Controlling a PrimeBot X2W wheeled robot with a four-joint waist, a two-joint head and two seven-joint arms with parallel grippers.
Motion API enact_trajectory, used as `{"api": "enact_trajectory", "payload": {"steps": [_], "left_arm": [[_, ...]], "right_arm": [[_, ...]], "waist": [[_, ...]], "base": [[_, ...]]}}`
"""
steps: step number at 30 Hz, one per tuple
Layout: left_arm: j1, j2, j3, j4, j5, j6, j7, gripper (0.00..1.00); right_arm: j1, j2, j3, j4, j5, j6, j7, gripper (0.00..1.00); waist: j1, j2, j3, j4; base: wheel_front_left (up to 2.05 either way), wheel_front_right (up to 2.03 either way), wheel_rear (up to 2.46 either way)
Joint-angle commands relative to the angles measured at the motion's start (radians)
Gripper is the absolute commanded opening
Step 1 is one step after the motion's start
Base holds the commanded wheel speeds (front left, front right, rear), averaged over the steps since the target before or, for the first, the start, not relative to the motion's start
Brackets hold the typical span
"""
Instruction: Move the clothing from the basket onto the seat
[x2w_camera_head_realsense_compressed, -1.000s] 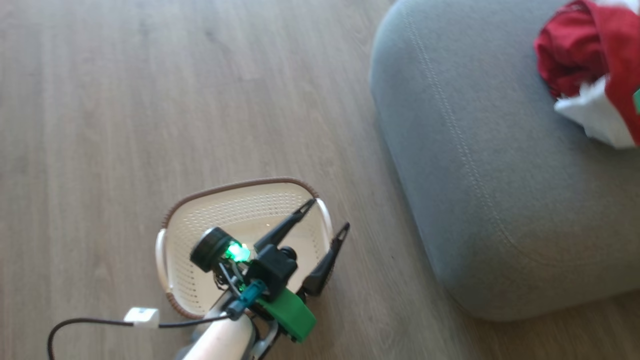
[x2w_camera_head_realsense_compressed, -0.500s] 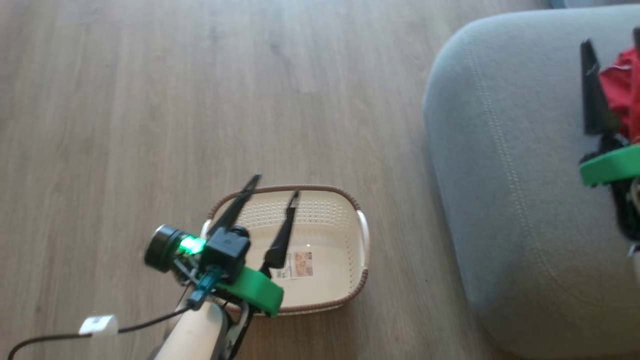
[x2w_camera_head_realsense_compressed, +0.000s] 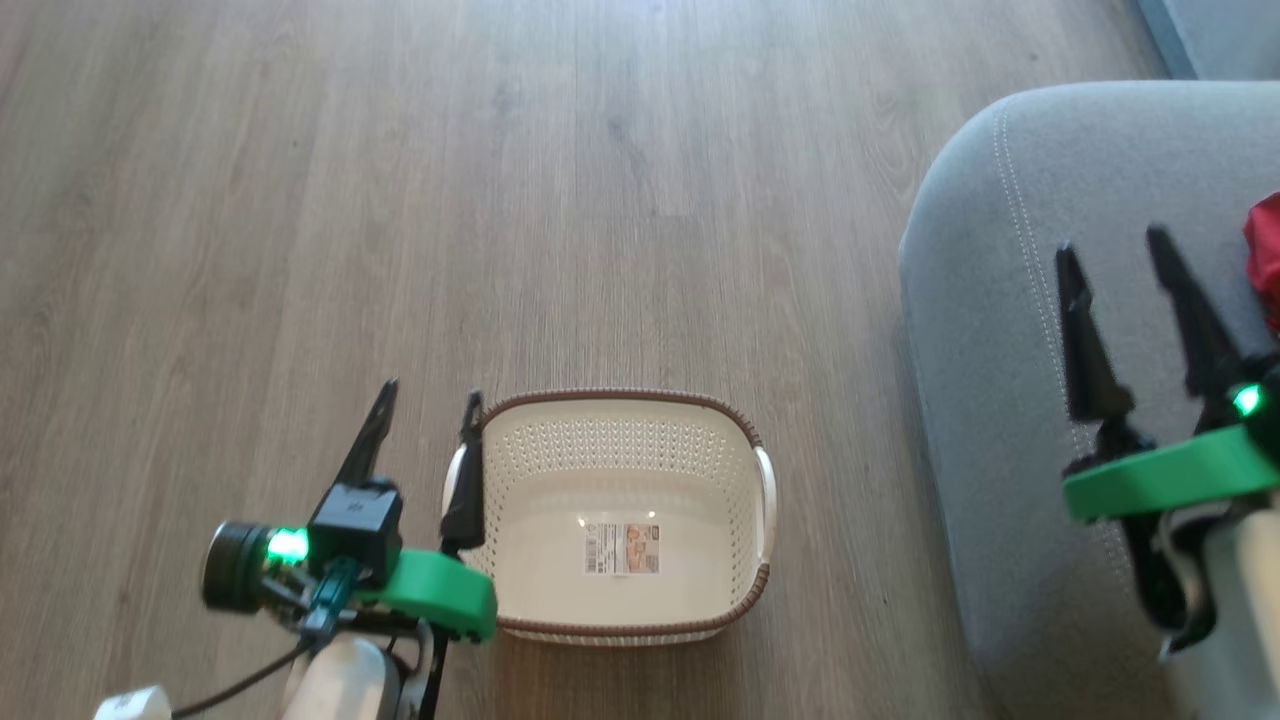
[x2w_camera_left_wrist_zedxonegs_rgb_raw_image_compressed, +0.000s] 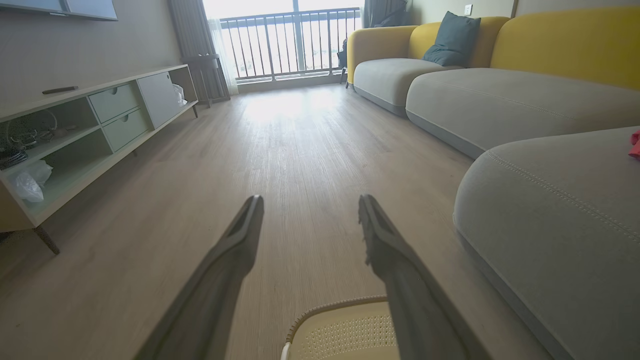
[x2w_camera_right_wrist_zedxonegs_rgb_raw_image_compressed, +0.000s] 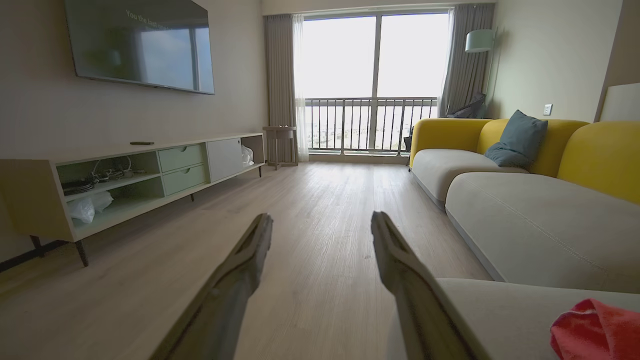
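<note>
Well, the basket (x2w_camera_head_realsense_compressed: 620, 450) holds 1 unreadable label sticker (x2w_camera_head_realsense_compressed: 621, 549).

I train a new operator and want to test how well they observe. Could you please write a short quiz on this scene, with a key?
1. True or false: the basket holds only a label sticker.
2. The red clothing lies on: A the floor; B the seat; C the shelf.
3. In what state are the left hand and the right hand?
Key: 1 true; 2 B; 3 both open, empty.
</note>
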Motion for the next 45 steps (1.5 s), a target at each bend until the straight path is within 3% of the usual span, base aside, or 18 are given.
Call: {"api": "enact_trajectory", "payload": {"steps": [1, 7, 13, 18, 45], "left_arm": [[-0.01, -0.004, 0.048, -0.035, -0.007, 0.007, -0.005, 1.0], [0.028, -0.006, 0.103, -0.078, -0.043, 0.033, -0.005, 1.0], [0.045, -0.006, 0.117, -0.083, -0.038, 0.039, -0.005, 1.0], [0.052, -0.006, 0.128, -0.083, -0.081, 0.002, -0.005, 1.0], [0.064, -0.006, 0.14, -0.032, -0.166, -0.078, -0.005, 1.0]], "right_arm": [[0.02, 0.015, 0.008, -0.037, -0.007, 0.0, -0.006, 1.0], [0.1, 0.092, 0.012, -0.027, 0.002, 0.0, -0.006, 1.0], [0.13, 0.124, 0.029, -0.014, -0.025, 0.0, -0.006, 1.0], [0.141, 0.134, 0.04, -0.004, -0.058, 0.0, -0.006, 1.0], [0.137, 0.137, 0.026, 0.006, -0.047, 0.0, -0.006, 1.0]], "waist": [[0.0001, -0.0001, -0.009, 0.006], [0.0001, -0.0001, -0.01, 0.002], [0.0001, -0.0001, 0.003, -0.008], [0.0001, -0.0001, 0.009, -0.01], [0.0001, -0.0001, -0.012, -0.016]], "base": [[0.0, 0.0, 0.0], [0.0, 0.0, 0.0], [0.0, 0.0, 0.0], [0.0, 0.0, 0.0], [0.0, 0.0, 0.0]]}}
